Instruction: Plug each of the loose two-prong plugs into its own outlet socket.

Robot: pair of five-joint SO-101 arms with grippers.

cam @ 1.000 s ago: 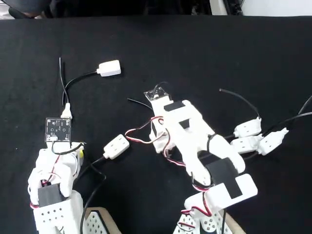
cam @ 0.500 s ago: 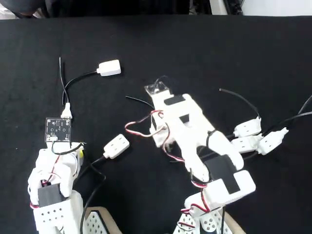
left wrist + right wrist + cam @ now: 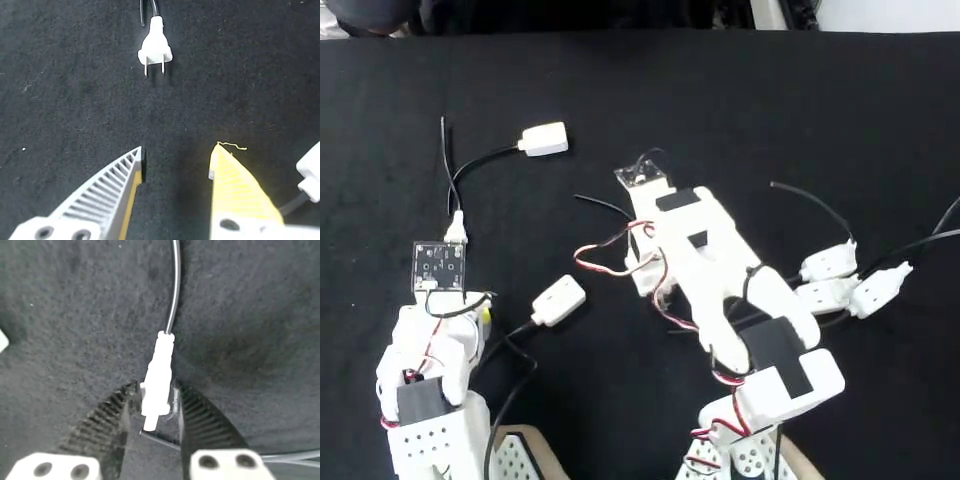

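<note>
The right tool (image 3: 154,392) is part open around a white plug (image 3: 159,370) lying lengthwise along it, cord end pointing away, while the nearest outlet socket (image 3: 545,140) rests on the surface (image 3: 770,120) well apart from that plug, toward the left arm's (image 3: 430,360) side.

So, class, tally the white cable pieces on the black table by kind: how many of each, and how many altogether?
Plugs: 2, one plug ahead of the left gripper, one plug between the right gripper's open fingers.
Sockets: 2.
White connectors at the far right, kind unclear: 3.
Total: 7.
</note>
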